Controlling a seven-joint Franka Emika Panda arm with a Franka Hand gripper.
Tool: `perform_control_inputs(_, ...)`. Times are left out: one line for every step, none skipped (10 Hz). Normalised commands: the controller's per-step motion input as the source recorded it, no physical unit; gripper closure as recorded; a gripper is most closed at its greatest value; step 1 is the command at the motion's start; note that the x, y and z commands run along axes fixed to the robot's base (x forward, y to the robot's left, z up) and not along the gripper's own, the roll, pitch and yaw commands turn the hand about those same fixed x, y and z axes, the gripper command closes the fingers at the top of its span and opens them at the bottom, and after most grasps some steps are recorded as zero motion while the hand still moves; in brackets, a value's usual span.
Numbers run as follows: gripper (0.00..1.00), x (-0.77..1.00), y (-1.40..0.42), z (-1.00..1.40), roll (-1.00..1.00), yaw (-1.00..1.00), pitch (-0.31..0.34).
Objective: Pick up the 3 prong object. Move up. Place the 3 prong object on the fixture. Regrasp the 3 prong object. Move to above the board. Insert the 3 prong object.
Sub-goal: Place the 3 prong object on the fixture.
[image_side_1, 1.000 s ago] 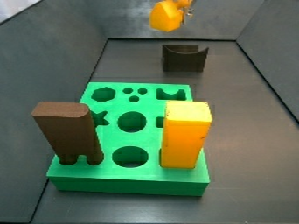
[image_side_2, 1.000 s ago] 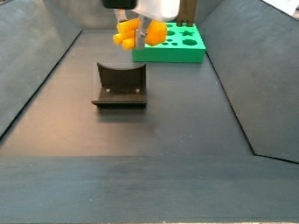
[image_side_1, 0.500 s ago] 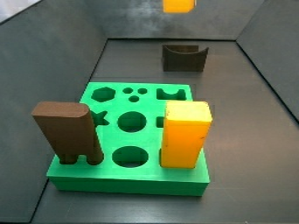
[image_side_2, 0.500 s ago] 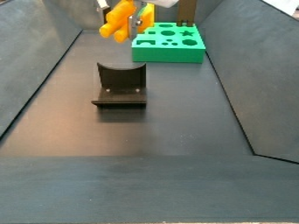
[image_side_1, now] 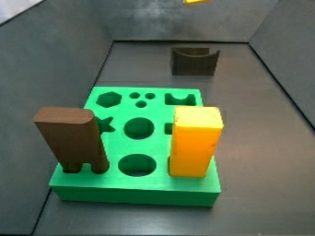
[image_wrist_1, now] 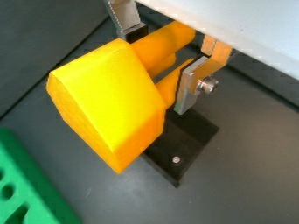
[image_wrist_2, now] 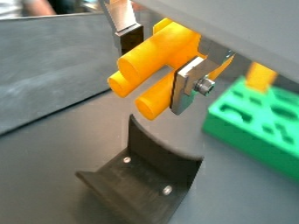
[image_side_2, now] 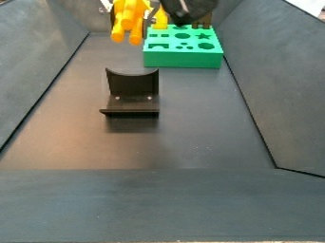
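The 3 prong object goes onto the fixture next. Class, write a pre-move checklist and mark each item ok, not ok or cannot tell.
1. The 3 prong object is clamped between the gripper fingers: ok.
2. Object held clear above the floor: ok, in a side view it hangs high.
3. The fixture notch is empty: ok.
4. Fixture upright on the floor: ok in both side views.
5. Gripper directly over the notch: cannot tell; a wrist view shows the fixture below, alignment unclear.
6. The board is out of the path: ok.
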Motion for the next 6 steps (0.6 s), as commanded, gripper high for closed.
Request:
perform_control_inputs(1.00, 0.11, 0.05, -0.01, -0.64, 0.31, 0.604)
perform_control_inputs(1.00, 0.11, 0.05, -0.02, -0.47, 0.11, 0.568)
perform_control_inputs(1.00, 0.11, 0.04, -0.01, -0.33, -0.01, 0.500)
perform_control_inputs(1.00, 0.09, 0.04, 0.00, -0.23, -0.12, 0.380)
perform_control_inputs(1.00, 0.08, 0.04, 0.00, -0.17, -0.16, 0.302)
perform_control_inputs(1.00, 0.08, 0.04, 0.00, -0.12, -0.18, 0.221)
